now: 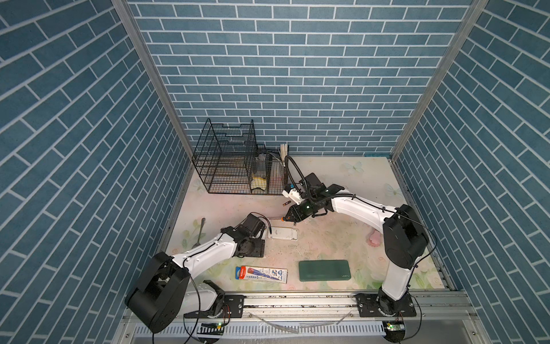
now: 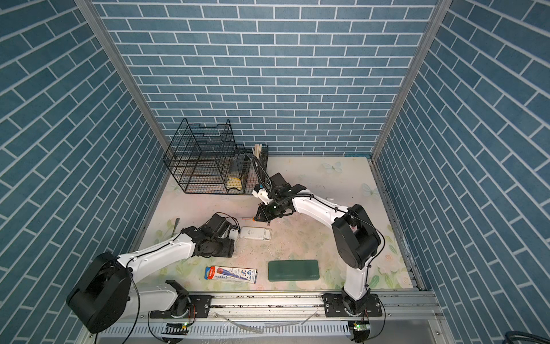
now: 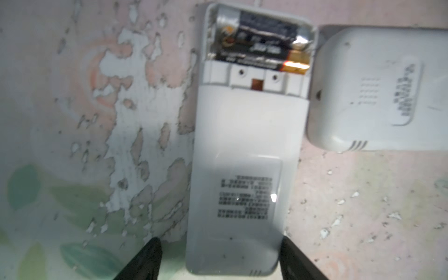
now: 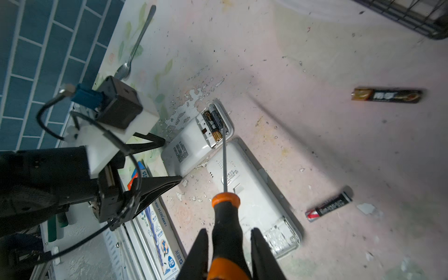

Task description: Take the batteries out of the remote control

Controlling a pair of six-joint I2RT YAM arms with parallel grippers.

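Right gripper (image 4: 229, 252) grips screwdriver (image 4: 224, 218); tip clear of batteries (image 4: 214, 124)

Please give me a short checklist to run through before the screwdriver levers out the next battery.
1. Screwdriver secured in the right gripper: ok, jaws shut on its handle.
2. Screwdriver tip at the open compartment: not ok, it is still clear of the batteries inside.
3. Tip seated under a battery: not ok.
4. Remote control braced by the left gripper: not ok, its jaws stand open on either side.
5. Compartment emptied: not ok, batteries lie in it.
6. Loose batteries out of the way: ok, two lie on the table, apart from the remote control.
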